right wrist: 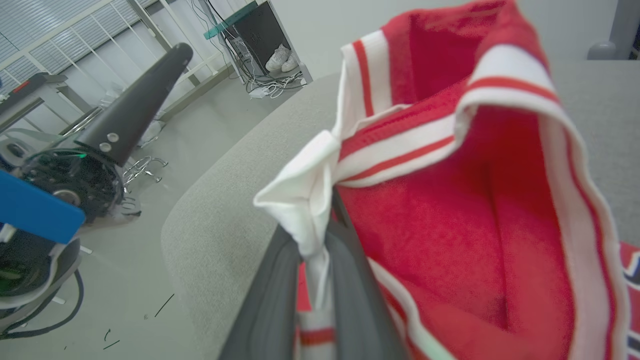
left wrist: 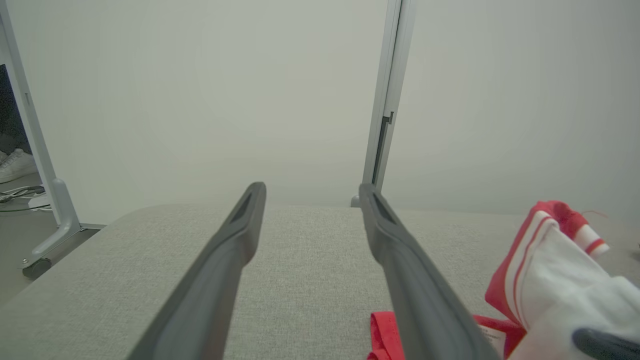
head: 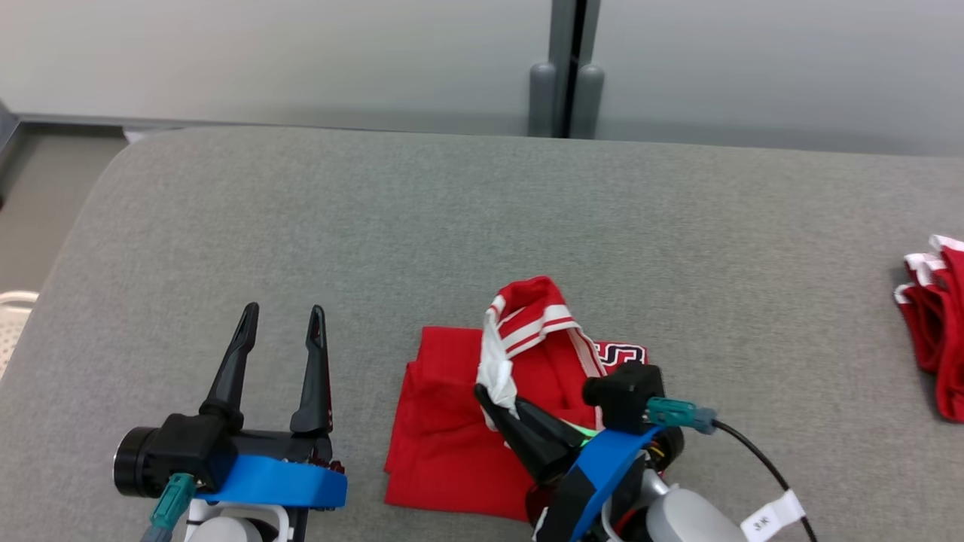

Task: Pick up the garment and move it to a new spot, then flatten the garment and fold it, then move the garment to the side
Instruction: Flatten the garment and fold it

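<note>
a: what's the biggest thing there?
b: the grey cloth-covered bench (head: 482,226). it runs under both claws and well past their tips, to a pale wall (head: 301,60).
a: and the garment?
b: the red garment (head: 444,421) lies on the bench just to the right of the left claw (head: 282,310), apart from it. most of it is a flat layer under the right claw (head: 493,393). 1 part with white-and-red striped trim stands up off that layer, just ahead of that claw's tips.
a: is the right claw holding it?
b: yes. its 2 fingers are pressed together on a bunched white edge of the trim. in the right wrist view the white fabric is pinched between them, and the red inside of the cloth opens up to the right of the pinch.
a: the left claw?
b: its 2 fingers stand wide apart, with bare bench showing between them, and point away across the bench toward the wall.
a: anything smaller?
b: a heap of red cloth (head: 934,324) with white edging lies well off to the right of the right claw, cut by the picture's edge. a black cable (head: 753,452) runs from a teal plug behind that claw, and a white tag (head: 770,518) hangs on the cable.
</note>
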{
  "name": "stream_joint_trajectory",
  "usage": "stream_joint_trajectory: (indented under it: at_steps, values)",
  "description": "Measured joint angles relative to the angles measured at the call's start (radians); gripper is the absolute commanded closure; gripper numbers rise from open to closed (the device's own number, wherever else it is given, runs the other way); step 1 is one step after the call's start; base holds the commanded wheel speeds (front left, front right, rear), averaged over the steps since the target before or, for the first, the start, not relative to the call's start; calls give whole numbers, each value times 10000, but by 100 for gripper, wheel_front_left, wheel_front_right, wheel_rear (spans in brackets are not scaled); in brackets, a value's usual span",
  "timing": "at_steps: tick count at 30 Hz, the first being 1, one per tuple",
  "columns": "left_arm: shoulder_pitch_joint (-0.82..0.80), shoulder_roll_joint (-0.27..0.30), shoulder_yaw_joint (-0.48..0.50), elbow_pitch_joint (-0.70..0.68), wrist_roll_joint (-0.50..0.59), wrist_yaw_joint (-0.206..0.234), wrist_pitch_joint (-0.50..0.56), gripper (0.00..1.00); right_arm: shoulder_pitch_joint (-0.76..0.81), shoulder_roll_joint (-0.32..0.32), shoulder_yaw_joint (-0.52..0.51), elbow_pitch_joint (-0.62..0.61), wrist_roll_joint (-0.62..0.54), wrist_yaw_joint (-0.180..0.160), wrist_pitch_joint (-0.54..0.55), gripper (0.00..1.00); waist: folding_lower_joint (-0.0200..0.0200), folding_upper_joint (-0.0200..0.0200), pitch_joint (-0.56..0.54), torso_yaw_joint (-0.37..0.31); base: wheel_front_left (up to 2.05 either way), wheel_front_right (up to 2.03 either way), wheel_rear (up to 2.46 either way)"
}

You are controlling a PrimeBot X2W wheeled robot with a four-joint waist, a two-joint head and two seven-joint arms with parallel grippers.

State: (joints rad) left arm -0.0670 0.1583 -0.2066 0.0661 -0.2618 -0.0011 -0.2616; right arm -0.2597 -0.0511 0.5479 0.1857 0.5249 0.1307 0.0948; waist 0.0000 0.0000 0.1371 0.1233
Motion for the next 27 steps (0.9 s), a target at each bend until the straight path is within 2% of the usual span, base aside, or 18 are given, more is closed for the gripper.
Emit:
stream_joint_trajectory:
  at_steps: [7, 8, 9, 14, 19, 22, 27]
  values:
    - [-387, -167, -31, 205, 73, -173, 0, 0, -1215, 0, 1160, 2079, 949, 0, -1231, 100, 0, 0, 483, 515, 0, 0, 0]
    - [-415, -182, -23, 221, 82, -174, -2, 0, -1404, 4, 1327, 2334, 1041, 0, -1323, 75, 0, 0, 555, 547, 0, 0, 0]
    - [-431, -194, 0, 238, 84, -178, 0, 0, -1552, 4, 1482, 2500, 1139, 0, -1490, 0, 1, 0, 614, 567, 0, 0, 0]
    - [-440, -238, 127, 284, 155, -253, 0, 0, -2287, 0, 2075, 2732, 1350, -2, -2546, 0, 0, 1, 754, 435, 0, 0, 0]
    - [-426, -244, 251, 307, 247, -263, 0, 0, -2624, 21, 2224, 2054, 1022, 0, -3275, 0, 1, 1, 732, 160, 0, 0, 0]
    - [-353, -240, 337, 324, 259, -263, 0, 0, -2598, -27, 1386, 1595, 328, 0, -3442, 0, 0, 0, 652, -39, 0, 0, 0]
    - [-174, -196, 451, 332, 347, -255, 0, 0, -1573, -782, -897, 675, -800, 0, -3519, 0, 0, 0, 463, -392, 0, 0, 0]
